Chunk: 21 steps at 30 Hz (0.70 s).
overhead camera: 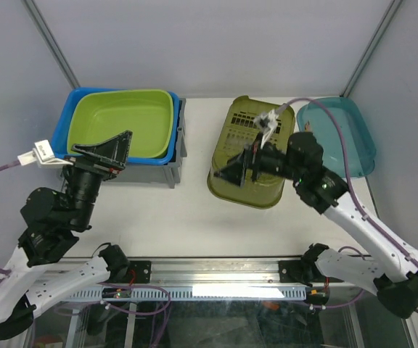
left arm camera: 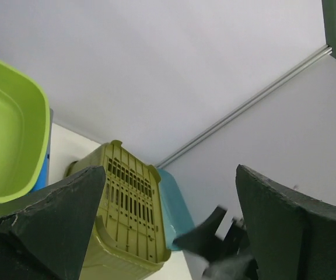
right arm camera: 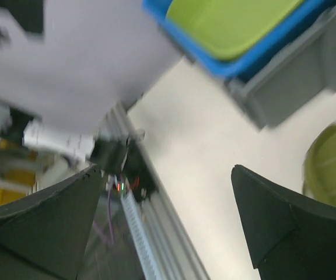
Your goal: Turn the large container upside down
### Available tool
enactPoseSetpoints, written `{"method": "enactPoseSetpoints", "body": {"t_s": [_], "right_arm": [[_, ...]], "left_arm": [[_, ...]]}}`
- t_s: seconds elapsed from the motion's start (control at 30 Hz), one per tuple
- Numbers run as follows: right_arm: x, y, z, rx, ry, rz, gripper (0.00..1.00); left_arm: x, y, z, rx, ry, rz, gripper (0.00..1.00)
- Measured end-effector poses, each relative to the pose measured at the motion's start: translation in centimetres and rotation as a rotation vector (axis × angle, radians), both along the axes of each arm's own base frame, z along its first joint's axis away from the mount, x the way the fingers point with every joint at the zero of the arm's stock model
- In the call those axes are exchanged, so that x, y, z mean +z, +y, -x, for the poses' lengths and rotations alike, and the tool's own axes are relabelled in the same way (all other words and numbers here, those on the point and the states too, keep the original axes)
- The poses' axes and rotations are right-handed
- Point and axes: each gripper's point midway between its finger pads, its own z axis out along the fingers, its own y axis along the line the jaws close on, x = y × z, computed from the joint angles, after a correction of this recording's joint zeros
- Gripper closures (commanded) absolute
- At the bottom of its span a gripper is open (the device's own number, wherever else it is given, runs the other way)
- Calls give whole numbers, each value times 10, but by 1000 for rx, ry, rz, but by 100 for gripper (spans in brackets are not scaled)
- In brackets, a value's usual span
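The top view looks steeply down; the wrist views face each other, both catching the olive basket point(left arm camera: 127, 216).

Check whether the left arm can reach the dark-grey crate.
Probably yes. The open left gripper hovers at the dark-grey crate's near edge, nothing between; the blue tub and lime-green tub nested inside may hinder gripping.
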Motion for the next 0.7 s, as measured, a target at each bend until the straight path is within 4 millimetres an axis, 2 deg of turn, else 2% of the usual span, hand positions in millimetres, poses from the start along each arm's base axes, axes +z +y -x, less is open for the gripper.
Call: {"method": "enactPoseSetpoints", "body": {"t_s": [0.1,0.17,0.2,0.27,0.37,0.53,0.63,0.7], "right_arm": [[-52,3,63,166,22,79,4],[-86,4,85,220,64,138,4],[-111,3,94,238,97,189,4],[-145,-1,100,229,150,270,3],[-176,-10,81,115,175,368,2],[-210,-32,18,-144,230,476,3],[-226,-63,-26,-327,260,521,2],[-229,-85,-47,-430,257,539,2]], "left_arm": [[18,11,8,11,-4,-44,1],[21,18,13,15,-1,-67,1],[20,20,14,17,2,-78,1],[13,24,16,26,19,-104,1],[1,25,14,32,54,-147,1],[-16,14,6,28,145,-256,1],[-23,2,-2,17,199,-325,1],[-32,-6,-7,4,233,-370,1]]}}
